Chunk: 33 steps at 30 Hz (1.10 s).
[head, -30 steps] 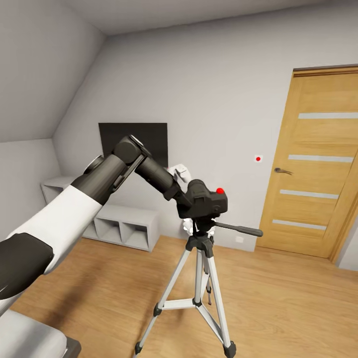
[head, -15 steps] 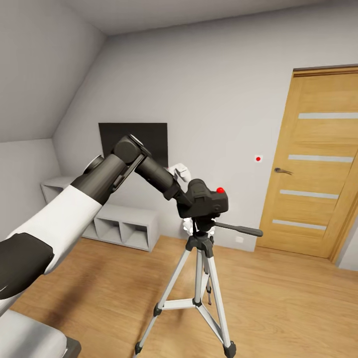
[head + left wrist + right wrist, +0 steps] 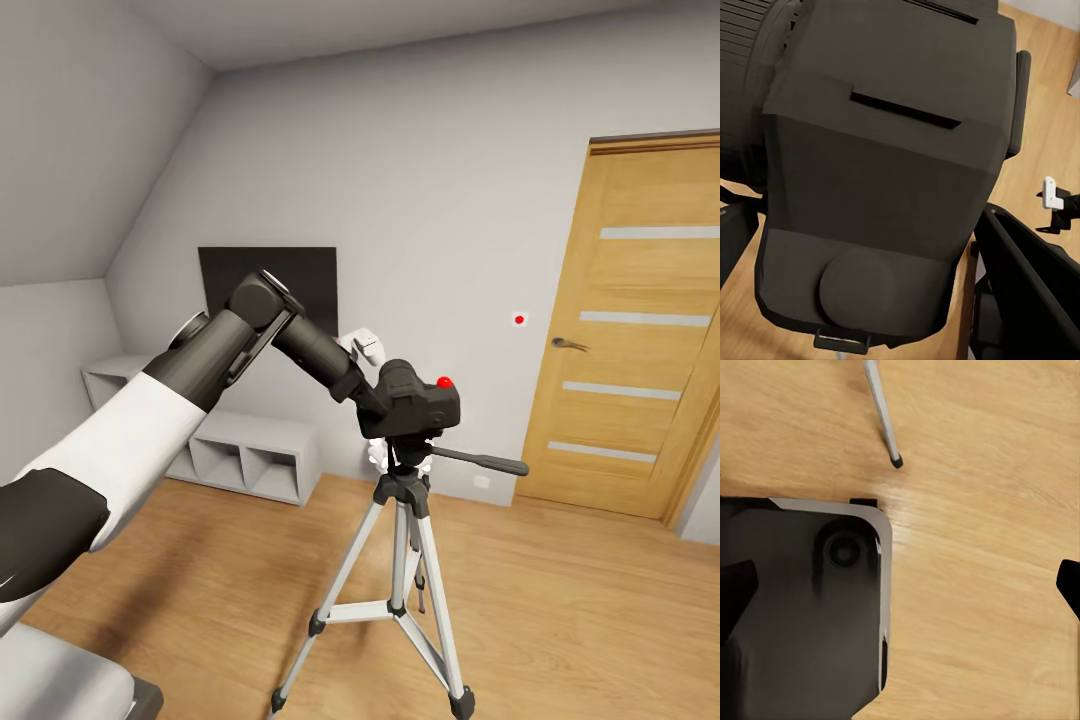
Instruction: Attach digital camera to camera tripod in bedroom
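Observation:
The black digital camera (image 3: pixel 418 402), red button up, sits on the head of the camera tripod (image 3: pixel 402 560), whose silver legs stand spread on the wood floor. My left arm reaches in from the left, and my left gripper (image 3: pixel 378 408) is shut on the camera's left side. In the left wrist view the camera body (image 3: pixel 881 172) is very close, with a dark finger (image 3: pixel 1027 289) on each side of it. My right gripper (image 3: pixel 900 589) hangs open over the floor, near a tripod leg (image 3: pixel 881 405) and its black foot.
The tripod's black pan handle (image 3: pixel 480 463) sticks out to the right. A white object (image 3: pixel 366 346) stands just behind the tripod. A low white shelf (image 3: pixel 250 455) and dark wall panel (image 3: pixel 268 275) are at the left. A wooden door (image 3: pixel 630 340) is at the right.

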Motion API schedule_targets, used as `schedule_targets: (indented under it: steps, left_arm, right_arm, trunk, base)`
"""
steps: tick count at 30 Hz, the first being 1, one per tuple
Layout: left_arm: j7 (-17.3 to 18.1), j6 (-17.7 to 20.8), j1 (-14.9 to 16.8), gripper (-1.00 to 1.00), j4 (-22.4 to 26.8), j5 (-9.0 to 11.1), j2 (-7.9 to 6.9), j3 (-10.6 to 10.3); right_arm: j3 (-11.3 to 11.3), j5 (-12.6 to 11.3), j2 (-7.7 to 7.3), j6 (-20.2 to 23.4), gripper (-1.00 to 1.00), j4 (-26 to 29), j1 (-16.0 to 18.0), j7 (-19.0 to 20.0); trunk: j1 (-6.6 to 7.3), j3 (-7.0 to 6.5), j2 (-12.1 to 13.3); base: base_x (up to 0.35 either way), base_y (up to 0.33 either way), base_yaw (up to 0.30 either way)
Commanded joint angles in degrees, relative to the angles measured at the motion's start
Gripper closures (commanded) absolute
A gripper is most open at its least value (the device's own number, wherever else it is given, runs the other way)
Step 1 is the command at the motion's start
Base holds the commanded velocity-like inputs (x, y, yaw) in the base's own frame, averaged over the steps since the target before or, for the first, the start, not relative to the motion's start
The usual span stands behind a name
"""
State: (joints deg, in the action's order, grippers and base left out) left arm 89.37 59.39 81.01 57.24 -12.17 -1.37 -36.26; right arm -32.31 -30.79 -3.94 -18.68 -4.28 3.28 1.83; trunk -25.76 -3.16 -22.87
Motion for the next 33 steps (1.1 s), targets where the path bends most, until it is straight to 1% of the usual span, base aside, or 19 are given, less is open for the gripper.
schedule_targets:
  steps: [1,7,9,17,21,28,33]
  left_arm:
    - [0.6,0.6,0.0,1.0,0.1,-0.6,-0.03,0.0]
    - [0.6,0.6,0.0,1.0,0.1,-0.6,0.02,0.0]
    - [0.6,0.6,0.0,1.0,0.2,-0.6,0.05,0.0]
    - [0.6,0.6,0.0,1.0,0.2,-0.6,0.01,-0.1]
    - [0.6,0.6,0.0,1.0,0.3,-0.6,-0.02,-0.1]
    - [0.6,0.6,0.0,1.0,0.3,-0.6,-0.01,-0.1]
    - [0.6,0.6,0.0,1.0,0.3,-0.6,0.32,0.0]
  right_arm:
    - [-0.5,-0.5,0.05,-0.3,-1.0,-0.2,0.1,0.2]
    - [-1.0,-0.5,-0.01,-0.4,-1.0,-0.2,0.1,0.1]
    - [-1.0,-0.5,-0.01,-0.3,-1.0,-0.2,0.1,0.1]
    - [-1.0,-0.5,-0.01,-0.3,-1.0,-0.2,0.1,0.1]
    - [-1.0,-0.5,-0.01,-0.3,-1.0,-0.2,0.1,0.1]
    - [-1.1,-0.5,-0.01,-0.3,-1.0,-0.2,0.1,-0.1]
    - [-1.1,-0.5,-0.01,-0.4,-1.0,-0.2,0.1,-0.1]
  trunk:
    - [-0.02,0.03,0.0]
    - [-0.02,0.03,0.0]
    - [-0.02,0.03,0.0]
    - [-0.02,0.03,0.0]
    - [-0.02,0.03,0.0]
    - [-0.02,0.03,0.0]
    - [-0.02,0.03,0.0]
  base:
    - [0.0,0.0,0.0]
    - [0.001,0.002,0.0]
    - [0.082,0.147,-0.101]
    - [0.135,0.225,-0.226]
    - [0.152,0.15,-0.098]
    - [0.02,0.011,-0.004]
    - [0.088,-0.034,0.0]
